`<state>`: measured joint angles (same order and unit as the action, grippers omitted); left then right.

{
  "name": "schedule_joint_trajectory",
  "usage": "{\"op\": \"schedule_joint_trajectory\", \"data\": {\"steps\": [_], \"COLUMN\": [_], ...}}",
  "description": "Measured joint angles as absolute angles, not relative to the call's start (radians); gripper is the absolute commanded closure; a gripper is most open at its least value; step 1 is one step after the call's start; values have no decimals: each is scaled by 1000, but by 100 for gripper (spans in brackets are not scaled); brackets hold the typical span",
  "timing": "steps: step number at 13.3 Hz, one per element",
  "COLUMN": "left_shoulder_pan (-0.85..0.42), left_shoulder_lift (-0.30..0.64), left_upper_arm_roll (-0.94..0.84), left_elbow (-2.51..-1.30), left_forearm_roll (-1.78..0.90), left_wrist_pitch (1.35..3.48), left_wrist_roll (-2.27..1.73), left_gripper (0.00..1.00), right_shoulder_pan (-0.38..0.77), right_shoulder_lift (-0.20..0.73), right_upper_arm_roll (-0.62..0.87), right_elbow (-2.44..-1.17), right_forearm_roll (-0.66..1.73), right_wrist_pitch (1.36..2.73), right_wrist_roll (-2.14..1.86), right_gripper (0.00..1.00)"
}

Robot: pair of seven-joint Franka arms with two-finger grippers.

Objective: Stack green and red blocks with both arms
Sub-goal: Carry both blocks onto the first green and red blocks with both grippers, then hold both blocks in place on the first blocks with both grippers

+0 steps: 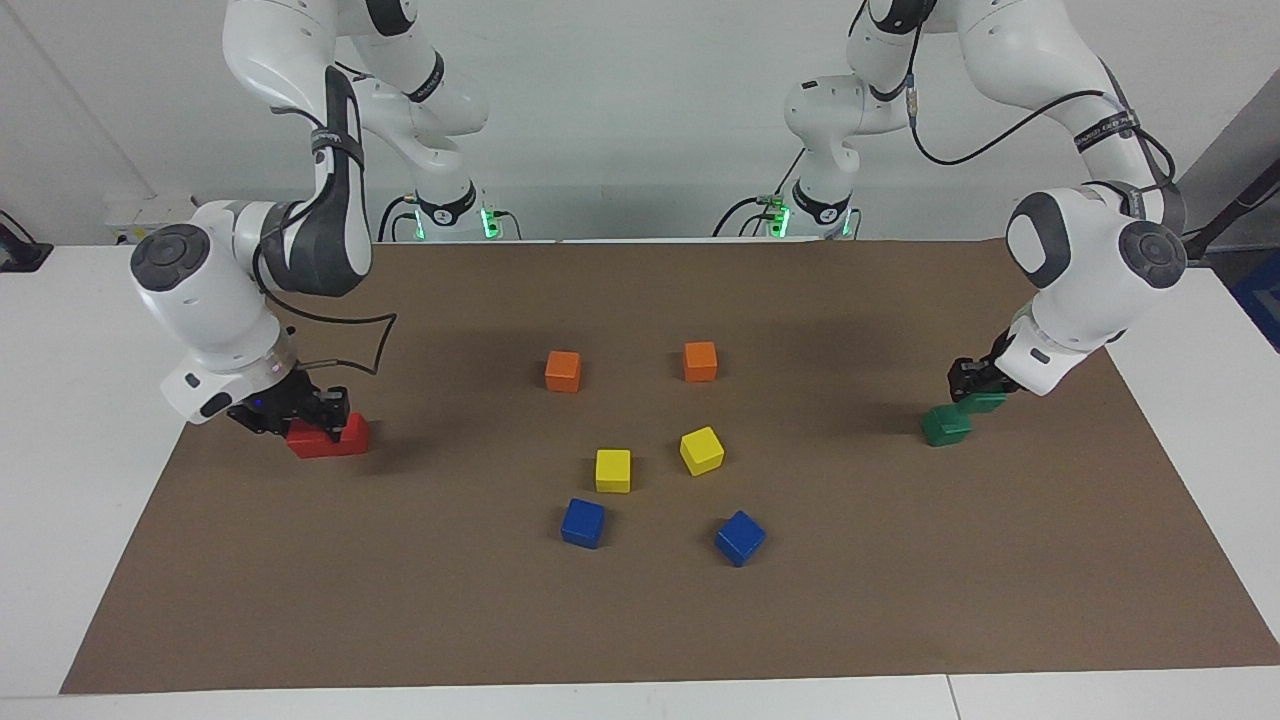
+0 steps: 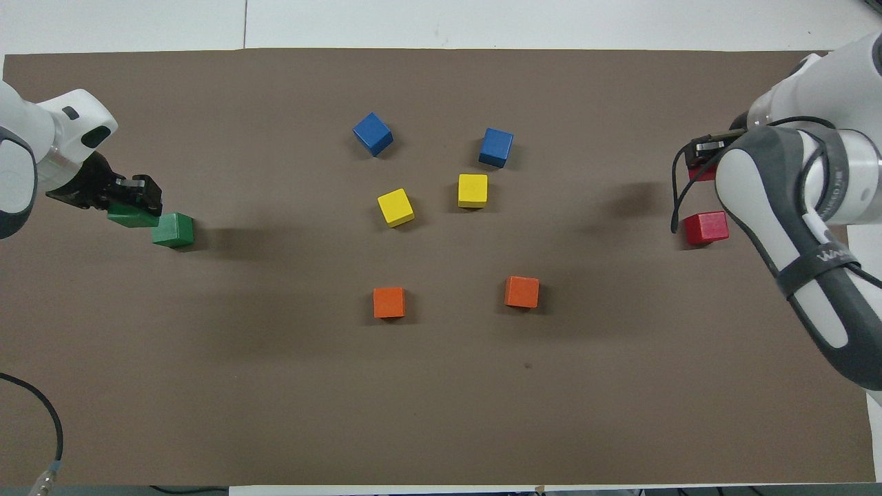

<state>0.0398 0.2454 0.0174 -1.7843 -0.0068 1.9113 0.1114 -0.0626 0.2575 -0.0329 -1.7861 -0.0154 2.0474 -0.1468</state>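
My left gripper [image 1: 973,384] [image 2: 135,198] is shut on a green block [image 1: 988,401] [image 2: 129,218] and holds it well above the mat. The other green block [image 1: 945,426] [image 2: 172,229] lies below it, at the left arm's end of the table. My right gripper [image 1: 305,412] [image 2: 704,153] is shut on a red block [image 1: 312,443] [image 2: 700,173], held well above the second red block [image 1: 354,431] [image 2: 706,228], which lies at the right arm's end. The held red block does not touch the lying one. I cannot tell whether the held green block touches the lying one.
Two orange cubes [image 1: 563,370] [image 1: 700,361], two yellow cubes [image 1: 613,470] [image 1: 701,450] and two blue cubes [image 1: 583,522] [image 1: 740,537] lie in the middle of the brown mat [image 1: 640,620]. White table shows past the mat's edges.
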Motion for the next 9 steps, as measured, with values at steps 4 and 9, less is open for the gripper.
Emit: {"op": "schedule_joint_trajectory", "data": {"steps": [4, 9], "left_shoulder_pan": [54, 52], "left_shoulder_lift": [229, 221], "left_upper_arm_roll": [13, 8], "left_elbow": [-1813, -1864], "left_forearm_roll": [-8, -8], "left_wrist_pitch": [1947, 2016], "left_wrist_roll": [43, -4], "left_gripper": [100, 100], "right_shoulder_pan": [-60, -72], "right_shoulder_lift": [175, 150], "right_upper_arm_roll": [-30, -31], "right_elbow": [-1928, -2019], "right_forearm_roll": [-15, -15], "right_wrist_pitch": [2106, 2189], "right_wrist_roll": [-147, -147], "right_gripper": [100, 100]}}
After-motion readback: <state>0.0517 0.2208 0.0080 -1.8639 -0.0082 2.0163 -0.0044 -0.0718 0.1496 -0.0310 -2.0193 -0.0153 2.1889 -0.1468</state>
